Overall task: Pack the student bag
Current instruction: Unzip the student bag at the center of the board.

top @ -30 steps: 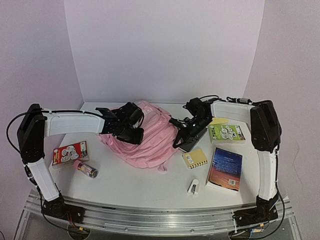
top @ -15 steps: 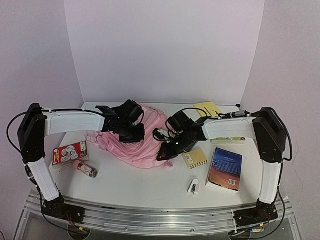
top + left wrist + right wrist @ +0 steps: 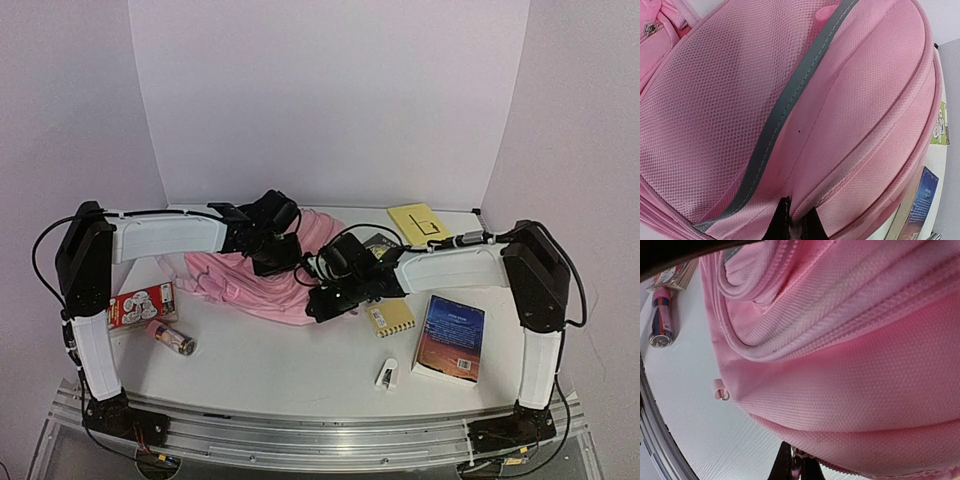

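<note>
From my station, the student bag [image 3: 240, 282] lies slumped on the white table [image 3: 270, 360], a little left of centre and towards the back, with both arms reaching in over it from either side. The left gripper [image 3: 797, 226] is closed down to a sliver, and its two dark fingertips pinch a fold of the pink mesh fabric just below a grey trim strip [image 3: 785, 100] that runs diagonally across the panel. The right gripper [image 3: 799, 469] is fully closed on the bag's lower edge, with pink fabric nipped between its fingertips; I can't tell whether a zip slider sits in that pinch too. A loose zip pull [image 3: 720, 389] hangs off the seam just above the tabletop. To the left of the bag sit a red card pack [image 3: 140, 304] and, just in front of it, a small pink tube [image 3: 172, 338] lying on its side. On the right are a yellow spiral notepad [image 3: 390, 318], a blue paperback [image 3: 450, 337] beside it, a small white object [image 3: 388, 375] nearer the front edge that I can't identify, and a yellow sheet [image 3: 418, 220] at the back. A green packet [image 3: 940, 125] shows past the bag's far side in the left wrist view.
</note>
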Robot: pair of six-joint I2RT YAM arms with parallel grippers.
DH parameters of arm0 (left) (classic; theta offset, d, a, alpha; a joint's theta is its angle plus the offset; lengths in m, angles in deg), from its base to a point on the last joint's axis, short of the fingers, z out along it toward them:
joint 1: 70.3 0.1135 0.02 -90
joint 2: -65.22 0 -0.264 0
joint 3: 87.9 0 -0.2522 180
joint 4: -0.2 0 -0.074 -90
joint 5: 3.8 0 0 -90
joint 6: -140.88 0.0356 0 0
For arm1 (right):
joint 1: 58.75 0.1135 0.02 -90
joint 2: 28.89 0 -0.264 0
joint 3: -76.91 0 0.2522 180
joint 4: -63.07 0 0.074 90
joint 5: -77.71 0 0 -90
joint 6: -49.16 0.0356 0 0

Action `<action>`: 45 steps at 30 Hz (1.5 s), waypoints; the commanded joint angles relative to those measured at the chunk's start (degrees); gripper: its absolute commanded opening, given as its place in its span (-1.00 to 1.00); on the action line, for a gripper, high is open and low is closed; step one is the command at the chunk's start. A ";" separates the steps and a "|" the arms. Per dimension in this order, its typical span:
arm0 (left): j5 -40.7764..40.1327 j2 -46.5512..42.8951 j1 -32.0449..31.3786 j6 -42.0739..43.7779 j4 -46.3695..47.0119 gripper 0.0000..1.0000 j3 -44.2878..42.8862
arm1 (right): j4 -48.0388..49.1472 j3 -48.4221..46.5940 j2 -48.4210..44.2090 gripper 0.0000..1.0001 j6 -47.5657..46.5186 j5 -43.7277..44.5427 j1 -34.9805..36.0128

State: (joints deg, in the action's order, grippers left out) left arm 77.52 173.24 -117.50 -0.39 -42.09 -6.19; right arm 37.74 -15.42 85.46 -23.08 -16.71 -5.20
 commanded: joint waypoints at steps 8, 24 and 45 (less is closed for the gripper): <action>2.07 -0.34 0.27 16.51 1.99 -0.03 -7.27 | -1.02 0.36 -1.58 -1.00 3.16 -11.77 -10.79; 0.71 -20.18 1.59 83.92 3.79 0.99 15.95 | -11.61 -9.70 3.81 -1.00 0.04 -28.38 -19.89; -0.48 -3.47 6.93 93.31 -1.67 -0.85 5.45 | -12.68 -13.13 3.79 -1.00 2.70 -34.47 -19.88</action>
State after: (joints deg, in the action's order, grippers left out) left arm 78.17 169.16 -111.38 92.80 -43.46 2.98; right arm 24.03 -24.68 89.28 -20.87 -46.51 -24.97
